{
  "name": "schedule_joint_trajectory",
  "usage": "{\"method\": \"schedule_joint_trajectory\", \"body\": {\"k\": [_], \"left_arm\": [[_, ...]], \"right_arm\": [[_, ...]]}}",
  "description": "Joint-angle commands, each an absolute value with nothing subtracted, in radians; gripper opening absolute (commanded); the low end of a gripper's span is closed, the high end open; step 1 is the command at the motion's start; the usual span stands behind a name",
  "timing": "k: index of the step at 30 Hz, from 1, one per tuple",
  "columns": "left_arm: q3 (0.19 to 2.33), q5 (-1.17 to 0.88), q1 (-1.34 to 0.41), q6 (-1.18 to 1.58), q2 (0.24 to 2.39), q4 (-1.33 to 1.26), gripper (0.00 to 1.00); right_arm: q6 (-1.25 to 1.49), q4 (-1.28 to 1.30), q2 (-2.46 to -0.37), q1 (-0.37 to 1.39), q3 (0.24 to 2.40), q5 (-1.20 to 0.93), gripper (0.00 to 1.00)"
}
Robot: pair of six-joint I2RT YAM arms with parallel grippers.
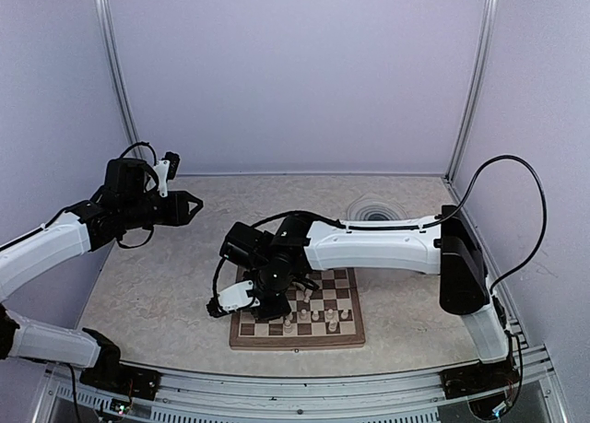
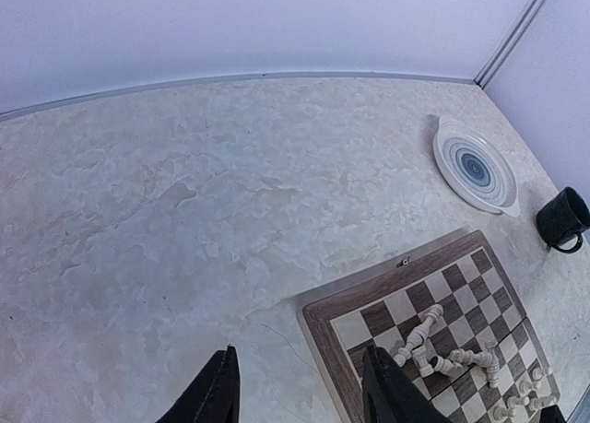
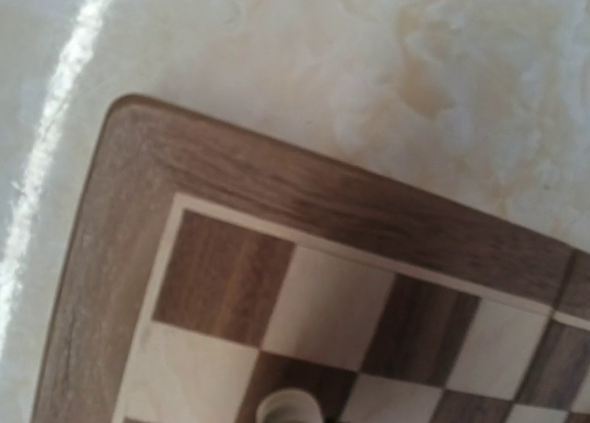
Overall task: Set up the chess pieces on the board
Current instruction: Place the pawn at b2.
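Observation:
The board (image 1: 343, 334) lies at the table's near middle; the left wrist view shows its corner (image 2: 336, 314). Several cream chess pieces (image 1: 330, 316) stand on its near rows. A few more lie toppled on it (image 2: 426, 334). My right gripper (image 1: 279, 302) hangs low over the board's left part. Its fingers do not show in its wrist view, which has only a board corner (image 3: 138, 193) and the top of one cream piece (image 3: 289, 410) at the bottom edge. My left gripper (image 2: 300, 395) is open and empty, high above the bare table left of the board.
A round grey-ringed plate (image 2: 475, 165) sits at the back right, also in the top view (image 1: 375, 207). A black mug (image 2: 561, 219) stands near the right wall. Cabin walls close in the table on three sides.

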State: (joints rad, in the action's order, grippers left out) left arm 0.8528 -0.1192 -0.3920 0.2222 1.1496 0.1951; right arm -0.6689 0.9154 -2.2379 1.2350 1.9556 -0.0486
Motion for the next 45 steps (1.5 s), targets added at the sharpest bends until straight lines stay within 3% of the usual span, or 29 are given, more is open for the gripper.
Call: {"method": "schedule_joint_trajectory", "body": {"k": [1,21,32,37,45], "left_arm": [[0.845,-0.122,-0.389,0.218,1.137,0.18,0.46],[0.844,-0.143,-0.388,0.218,1.138,0.181,0.47],[0.844,-0.16,-0.389,0.22,1.151,0.183,0.47],[0.843,-0.165,-0.39,0.22,1.161,0.181,0.48],[0.84,-0.278,-0.446,0.212,1.242,0.173,0.44]], "right_arm": [[-0.678,0.93,-2.281,1.257,1.977,-0.015,0.03],[-0.677,0.913,-2.29,1.262,1.958,0.048,0.04],[-0.66,0.92,-2.273,1.262,1.982,0.002,0.31],[-0.666,0.922,-2.232,1.253,2.007,-0.014,0.34],[-0.65,0.987,-2.161,1.181,2.082,-0.214,0.37]]}}
